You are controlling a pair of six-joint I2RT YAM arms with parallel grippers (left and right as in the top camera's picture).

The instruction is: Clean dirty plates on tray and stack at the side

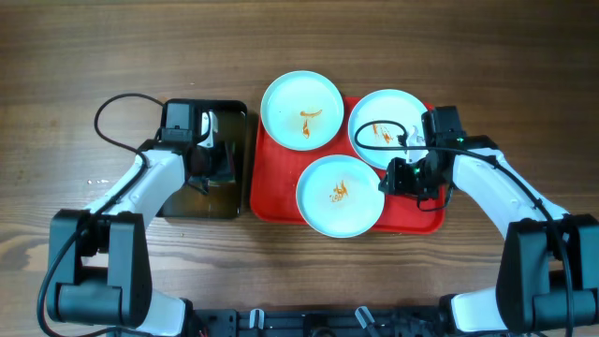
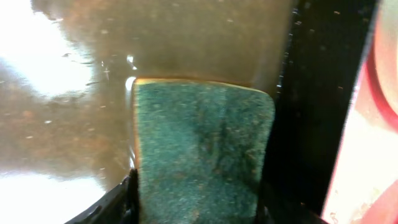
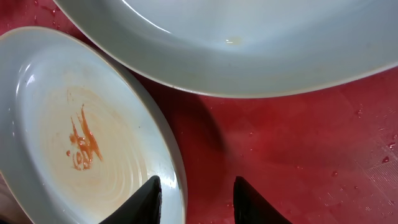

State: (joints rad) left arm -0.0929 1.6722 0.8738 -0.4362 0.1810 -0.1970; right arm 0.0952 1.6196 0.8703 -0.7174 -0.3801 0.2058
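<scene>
Green rectangular sponge [image 2: 202, 143] looks pinched by left gripper [image 2: 196, 205]; right gripper [image 3: 196, 186], parted astride rim of round pale plate [image 3: 74, 143], should close squarely.

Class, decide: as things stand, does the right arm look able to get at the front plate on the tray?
Probably yes. The right gripper hangs open just beside the front plate, at its right rim, over the tray, and nothing lies between them.
</scene>
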